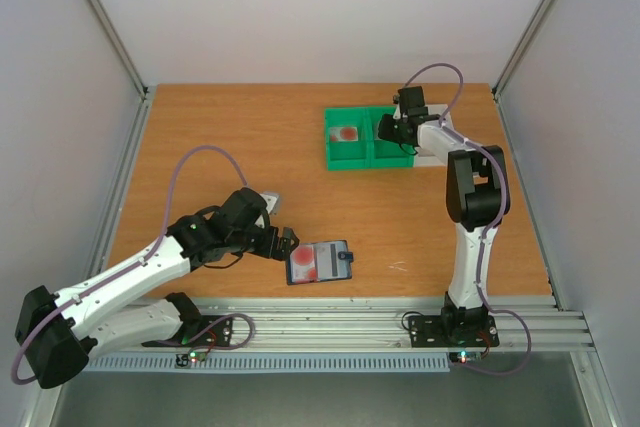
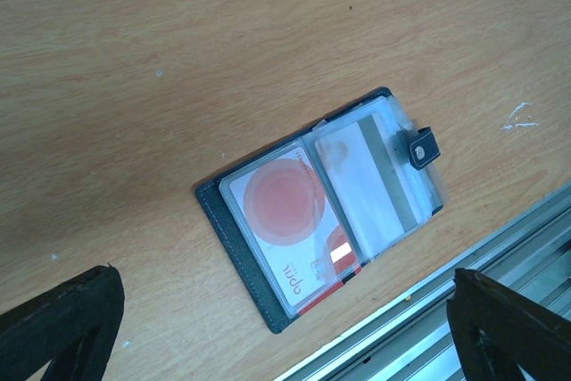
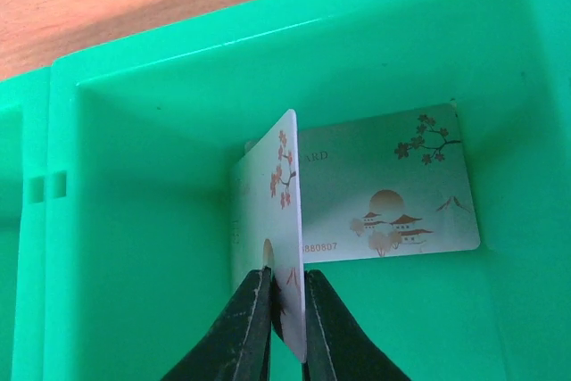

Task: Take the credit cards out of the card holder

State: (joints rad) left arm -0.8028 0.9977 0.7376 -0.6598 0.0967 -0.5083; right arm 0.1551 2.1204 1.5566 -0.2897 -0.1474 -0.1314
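Observation:
The dark navy card holder [image 1: 318, 262] lies open on the table near the front edge. In the left wrist view the card holder [image 2: 234, 229] shows a red and white credit card [image 2: 290, 220] in its left clear sleeve and a pale card with a grey stripe [image 2: 375, 180] in its right sleeve. My left gripper [image 1: 284, 243] is open and empty just left of the holder, its fingertips [image 2: 80, 314] spread wide above it. My right gripper [image 3: 287, 310] is letting go of a white blossom-print card [image 3: 284, 202], on edge inside the green bin [image 1: 355, 159]. A matching card [image 3: 393, 194] lies on the bin floor.
The green bin has two compartments; its left one holds a card with a red circle [image 1: 345, 134]. A white bin [image 1: 437, 152] sits right of it, partly behind my right arm. A metal rail [image 2: 500, 247] runs along the front table edge close to the holder.

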